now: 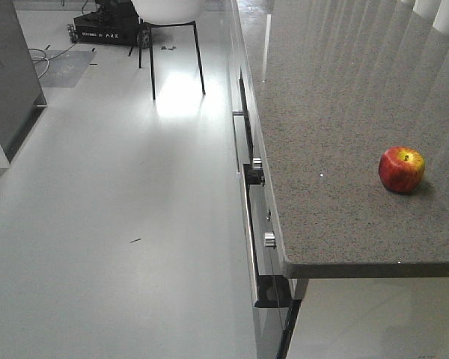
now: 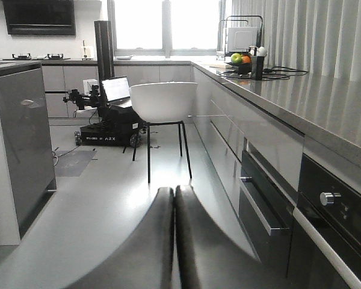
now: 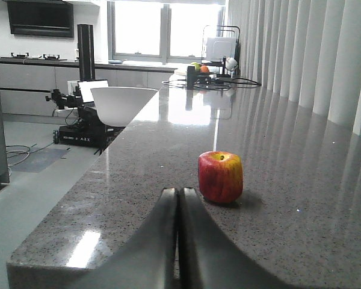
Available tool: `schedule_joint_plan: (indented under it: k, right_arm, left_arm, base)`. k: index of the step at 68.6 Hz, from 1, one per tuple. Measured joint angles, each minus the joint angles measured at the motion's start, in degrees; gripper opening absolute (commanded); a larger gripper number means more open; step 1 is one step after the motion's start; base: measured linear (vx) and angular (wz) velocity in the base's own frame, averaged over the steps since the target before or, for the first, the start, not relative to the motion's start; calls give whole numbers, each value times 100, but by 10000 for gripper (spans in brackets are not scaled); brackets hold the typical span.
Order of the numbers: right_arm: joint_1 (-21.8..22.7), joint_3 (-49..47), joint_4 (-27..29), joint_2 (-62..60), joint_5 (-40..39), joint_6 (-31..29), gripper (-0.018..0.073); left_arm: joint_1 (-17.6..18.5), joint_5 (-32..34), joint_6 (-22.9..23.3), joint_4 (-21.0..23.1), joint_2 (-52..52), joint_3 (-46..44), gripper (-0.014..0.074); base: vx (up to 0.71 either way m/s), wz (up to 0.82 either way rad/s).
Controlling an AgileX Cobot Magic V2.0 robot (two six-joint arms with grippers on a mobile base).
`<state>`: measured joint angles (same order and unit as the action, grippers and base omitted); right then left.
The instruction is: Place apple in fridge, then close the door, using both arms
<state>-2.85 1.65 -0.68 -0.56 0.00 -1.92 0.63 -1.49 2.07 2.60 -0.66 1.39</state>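
Observation:
The apple [image 1: 402,170], red with a yellow patch by its stem, stands alone on the grey speckled counter [image 1: 322,90] near its front right. In the right wrist view the apple [image 3: 220,176] sits just beyond and slightly right of my right gripper [image 3: 178,194]. That gripper is shut with nothing in it and is held level, short of the counter's front edge and above its height. My left gripper [image 2: 174,192] is also shut and empty. It hangs over the floor in the aisle beside the counter's drawers [image 2: 262,211]. The fridge and its door are out of view. Neither arm shows in the front view.
A white chair [image 1: 168,11] on thin black legs and a black wheeled robot base [image 1: 108,30] stand down the aisle. A dark grey cabinet [image 1: 11,82] flanks the left. Drawer handles and knobs [image 1: 258,172] jut from the counter front. Appliances and fruit [image 3: 198,67] sit at the counter's far end.

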Motion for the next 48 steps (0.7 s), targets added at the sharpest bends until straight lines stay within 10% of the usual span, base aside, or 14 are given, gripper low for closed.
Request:
schedule_joint_plan:
  k: [48]
  right_arm:
    - [479,-258,443,338,-486,-425,-3]
  left_arm:
    - [0,0,0,0,0,0,-6]
  base:
    - [0,0]
